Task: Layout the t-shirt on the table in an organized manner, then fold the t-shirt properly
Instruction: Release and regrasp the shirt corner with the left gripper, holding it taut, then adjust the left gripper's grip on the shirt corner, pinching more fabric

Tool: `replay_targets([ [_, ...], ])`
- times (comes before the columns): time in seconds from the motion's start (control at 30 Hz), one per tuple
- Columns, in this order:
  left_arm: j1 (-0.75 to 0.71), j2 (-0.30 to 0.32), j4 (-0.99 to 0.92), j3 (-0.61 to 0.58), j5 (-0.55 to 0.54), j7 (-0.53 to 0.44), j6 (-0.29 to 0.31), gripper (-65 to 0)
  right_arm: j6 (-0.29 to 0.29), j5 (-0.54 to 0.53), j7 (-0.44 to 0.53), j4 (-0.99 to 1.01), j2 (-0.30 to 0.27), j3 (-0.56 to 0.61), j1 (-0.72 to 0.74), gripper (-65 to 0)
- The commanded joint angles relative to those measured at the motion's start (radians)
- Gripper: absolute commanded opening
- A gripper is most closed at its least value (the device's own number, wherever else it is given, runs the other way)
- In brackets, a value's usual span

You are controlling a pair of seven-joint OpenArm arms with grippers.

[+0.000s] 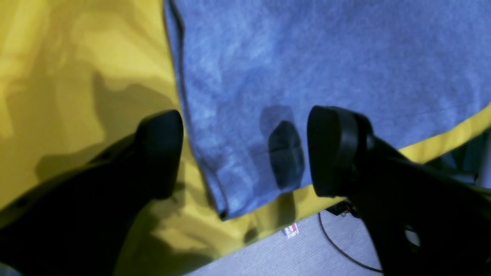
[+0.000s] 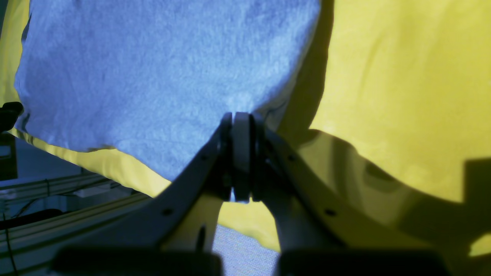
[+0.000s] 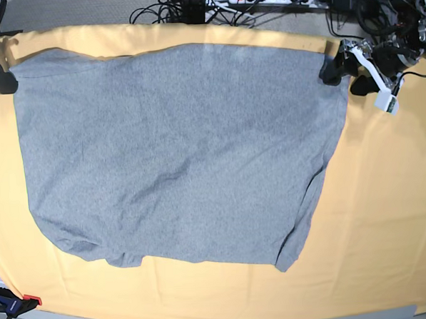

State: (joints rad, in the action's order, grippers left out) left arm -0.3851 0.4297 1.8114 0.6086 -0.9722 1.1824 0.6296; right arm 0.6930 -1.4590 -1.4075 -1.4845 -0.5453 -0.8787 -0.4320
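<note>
Shirt [image 3: 177, 154] lies spread flat on table [image 3: 387, 215]. Left gripper [image 1: 245, 153] wide apart, straddling shirt's corner, holding nothing. Right gripper [image 2: 241, 157] pinched closed on shirt's opposite corner at the same table edge.

- No legible text, brand or number anywhere.
- A small red-and-white label [image 1: 290, 230] lies on the floor [image 1: 291, 257]; its print is too blurred to read.
</note>
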Motion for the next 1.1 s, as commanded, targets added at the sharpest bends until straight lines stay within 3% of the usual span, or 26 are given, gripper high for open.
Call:
replay_targets([
  [0.0, 0.003, 0.016, 0.013, 0.006, -0.044, -0.015, 0.018, -15.6, 0.005, -0.025, 0.011, -0.013, -0.026, -0.01, 0.0, -65.0],
  [0.2, 0.003, 0.016, 0.013, 0.006, -0.157, 0.023, 0.064, -15.6, 0.005, -0.025, 0.011, -0.013, -0.026, -0.01, 0.0, -65.0],
  [0.43, 0.003, 0.016, 0.013, 0.006, -0.13, 0.024, 0.063, -15.6, 0.005, -0.025, 0.011, -0.013, -0.026, -0.01, 0.0, -65.0],
  [0.63, 0.003, 0.016, 0.013, 0.006, 0.042, -0.114, -0.073, -15.6, 0.005, -0.025, 0.011, -0.013, -0.026, -0.01, 0.0, -65.0],
  [1.07, 0.085, 0.016, 0.013, -0.013, 0.048, -0.128, -0.072, -15.6, 0.005, -0.025, 0.011, -0.013, -0.026, -0.01, 0.0, -65.0],
])
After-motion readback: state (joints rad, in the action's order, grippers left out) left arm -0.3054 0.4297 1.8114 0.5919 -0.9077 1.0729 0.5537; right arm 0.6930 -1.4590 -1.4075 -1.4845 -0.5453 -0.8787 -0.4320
